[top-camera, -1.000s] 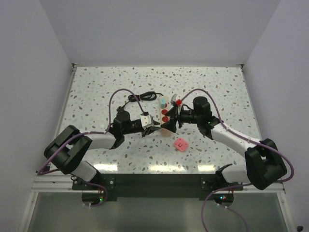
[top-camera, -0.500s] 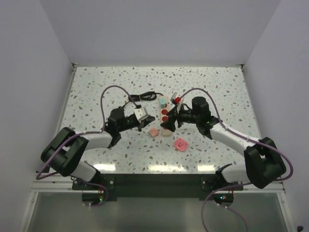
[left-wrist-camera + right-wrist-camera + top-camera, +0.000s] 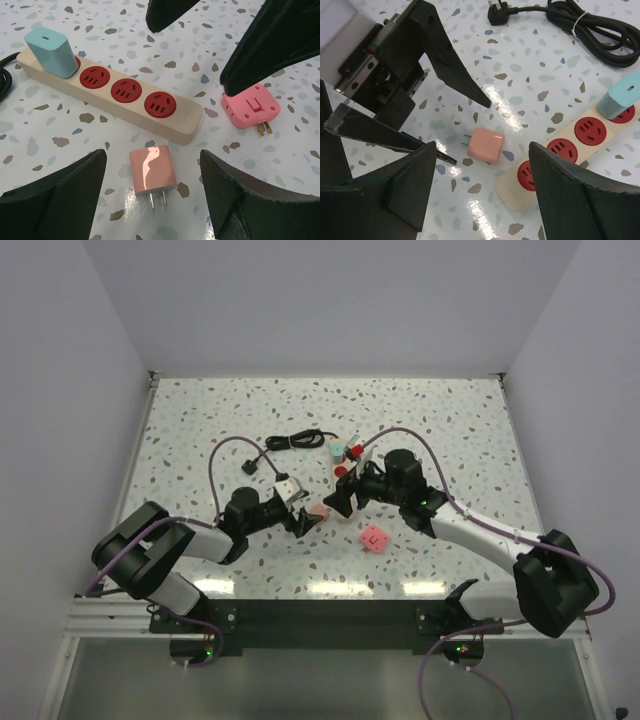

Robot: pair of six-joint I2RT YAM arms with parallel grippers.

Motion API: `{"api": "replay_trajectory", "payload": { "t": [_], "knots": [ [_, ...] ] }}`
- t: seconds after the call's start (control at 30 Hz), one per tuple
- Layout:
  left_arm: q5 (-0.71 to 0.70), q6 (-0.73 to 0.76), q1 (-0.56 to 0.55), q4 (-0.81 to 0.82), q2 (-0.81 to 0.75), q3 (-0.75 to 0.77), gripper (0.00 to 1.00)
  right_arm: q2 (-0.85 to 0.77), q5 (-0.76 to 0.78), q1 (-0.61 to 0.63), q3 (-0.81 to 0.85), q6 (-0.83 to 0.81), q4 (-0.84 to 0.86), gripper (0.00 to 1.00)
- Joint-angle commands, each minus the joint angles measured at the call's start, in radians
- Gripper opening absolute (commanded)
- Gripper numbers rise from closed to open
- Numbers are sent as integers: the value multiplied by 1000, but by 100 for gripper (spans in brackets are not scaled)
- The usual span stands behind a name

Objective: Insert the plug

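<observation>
The left gripper (image 3: pixel 305 521) and right gripper (image 3: pixel 338 502) are both wide open, holding nothing. One power strip (image 3: pixel 186 118) has three free red sockets (image 3: pixel 127 91) and one blue charger (image 3: pixel 50 52). One peach plug (image 3: pixel 152 170) lies flat just beside it, between the left gripper's fingers (image 3: pixel 60 200).

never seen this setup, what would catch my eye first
The cream power strip with its red sockets stands out in the middle of the scene, with a teal charger plugged into its end socket. Beside it a peach plug lies loose, and the left gripper and right gripper face it from opposite sides, both open. A pink adapter sits nearby.
</observation>
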Motion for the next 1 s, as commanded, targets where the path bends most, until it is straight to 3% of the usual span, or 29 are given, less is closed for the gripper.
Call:
{"api": "replay_trajectory", "payload": {
  "t": [0.0, 0.23, 0.47, 0.7, 0.93, 0.97],
  "knots": [
    [-135, 10, -29, 91, 4, -15, 81, -72, 15, 0, -14, 19, 45, 78],
    [-204, 73, -73, 61, 110, 40, 81, -124, 23, -2, -33, 24, 42, 78],
    [-163, 78, -83, 57, 150, 46, 80, -149, 44, -2, -25, 67, 22, 84],
    [-94, 87, -83, 21, 199, 71, 72, -169, 41, -2, -18, 100, -1, 85],
    [-147, 104, -98, -7, 196, 58, 69, -201, 23, -2, -31, 114, 13, 85],
    [-147, 102, -103, -6, 199, 58, 60, -204, 26, -2, -34, 117, 14, 85]
  ]
}}
